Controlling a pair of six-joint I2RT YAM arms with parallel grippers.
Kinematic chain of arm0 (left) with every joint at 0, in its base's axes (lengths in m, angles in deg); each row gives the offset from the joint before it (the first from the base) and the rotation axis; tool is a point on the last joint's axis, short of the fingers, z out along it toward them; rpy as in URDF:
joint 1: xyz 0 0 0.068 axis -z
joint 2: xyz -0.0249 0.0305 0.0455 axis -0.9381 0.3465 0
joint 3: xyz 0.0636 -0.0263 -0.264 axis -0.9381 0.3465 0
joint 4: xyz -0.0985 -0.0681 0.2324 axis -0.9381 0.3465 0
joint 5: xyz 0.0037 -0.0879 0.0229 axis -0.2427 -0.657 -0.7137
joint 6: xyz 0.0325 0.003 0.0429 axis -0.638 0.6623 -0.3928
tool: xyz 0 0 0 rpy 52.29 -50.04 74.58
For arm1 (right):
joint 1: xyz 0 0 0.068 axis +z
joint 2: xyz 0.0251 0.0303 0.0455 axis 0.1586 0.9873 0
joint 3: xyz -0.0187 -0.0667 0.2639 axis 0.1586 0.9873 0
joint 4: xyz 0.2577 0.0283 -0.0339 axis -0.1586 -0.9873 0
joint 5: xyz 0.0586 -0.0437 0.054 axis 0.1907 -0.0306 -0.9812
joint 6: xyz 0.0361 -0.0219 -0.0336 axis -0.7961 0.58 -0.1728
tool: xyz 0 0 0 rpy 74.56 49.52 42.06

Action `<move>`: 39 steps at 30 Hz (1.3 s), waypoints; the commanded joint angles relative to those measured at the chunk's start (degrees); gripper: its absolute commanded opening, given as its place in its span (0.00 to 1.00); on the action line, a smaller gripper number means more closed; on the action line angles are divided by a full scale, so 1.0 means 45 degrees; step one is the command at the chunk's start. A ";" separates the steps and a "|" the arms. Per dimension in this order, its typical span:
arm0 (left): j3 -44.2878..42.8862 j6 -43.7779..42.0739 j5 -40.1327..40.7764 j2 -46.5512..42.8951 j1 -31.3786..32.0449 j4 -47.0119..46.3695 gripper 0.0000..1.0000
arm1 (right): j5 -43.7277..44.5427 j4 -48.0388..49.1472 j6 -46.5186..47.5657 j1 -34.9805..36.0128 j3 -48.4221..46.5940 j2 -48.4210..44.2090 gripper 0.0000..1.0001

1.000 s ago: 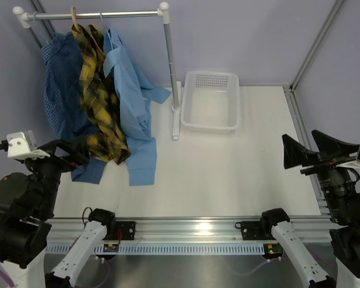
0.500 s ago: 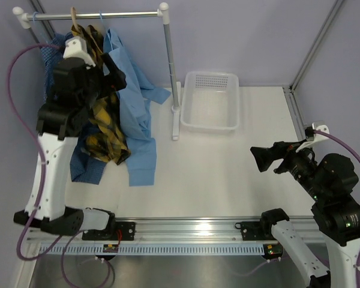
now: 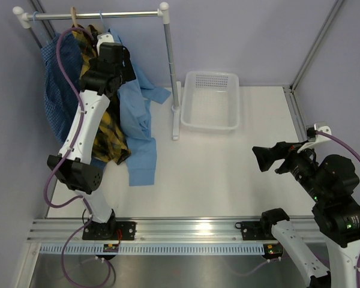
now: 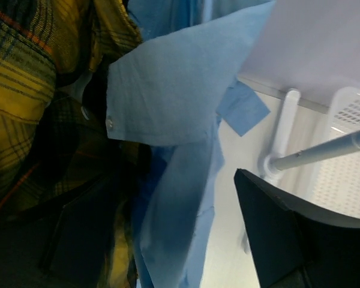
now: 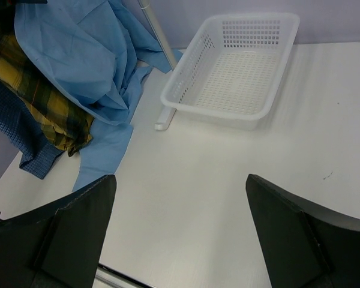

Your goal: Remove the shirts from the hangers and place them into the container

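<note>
We take the rack post (image 3: 171, 72) as our reference. All three shirts hang left of it from the rail (image 3: 108, 15). The light blue shirt (image 3: 135, 102) is closest to the post, then the yellow-and-black plaid shirt (image 3: 102, 129), and the dark blue checked shirt (image 3: 57, 96) is farthest. Their tails reach down onto the table (image 3: 228, 174). A tan hanger (image 3: 75, 18) hooks over the rail above the plaid shirt; the other hangers are too hidden for us to sort out.

The left gripper (image 4: 168, 180) is up high left of the post, right against the light blue shirt's collar area. Its jaws are spread wide, and in the left wrist view a fold of that shirt hangs in the gap between the fingers (image 4: 288, 234). We see no pinch on the cloth.

The container (image 3: 209, 125) sits just right of the post's foot with nothing in it.

The right gripper (image 5: 180, 180) hovers well right of the post, past the container on the near side. Its jaws are wide apart with nothing between them, and it faces the container and shirts.
</note>
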 commanded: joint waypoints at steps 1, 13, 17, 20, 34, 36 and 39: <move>-0.0720 -0.0031 0.0844 0.0227 -0.0453 -0.0539 0.76 | 0.0120 0.0053 0.0139 0.0136 0.0021 0.0029 0.99; -0.0779 -0.1748 -0.1127 -0.0669 -0.0454 -0.1711 0.00 | -0.0329 0.0190 0.0256 0.0136 0.0275 0.0283 1.00; -0.0585 -0.2666 -0.1812 -0.1527 -0.0454 -0.2139 0.00 | -0.0641 0.0249 0.0353 0.0117 0.0334 0.0322 1.00; -0.0408 -0.3193 -0.2124 -0.2367 -0.0454 -0.2589 0.00 | -0.0876 0.0229 0.0373 0.0136 0.0354 0.0380 0.99; 0.5324 -0.3857 -0.5365 -0.7131 -0.0435 -0.2512 0.00 | -0.0955 0.0268 0.0588 0.0136 0.0413 0.0185 1.00; 0.6190 -0.3995 -0.5970 -0.8299 -0.0435 -0.2454 0.00 | -0.0818 0.0307 0.0705 0.0136 0.0374 0.0185 0.99; 0.7461 -0.4504 -0.7746 -0.9787 -0.0435 -0.2122 0.00 | -0.0837 0.0443 0.0803 0.0136 0.0257 0.0204 1.00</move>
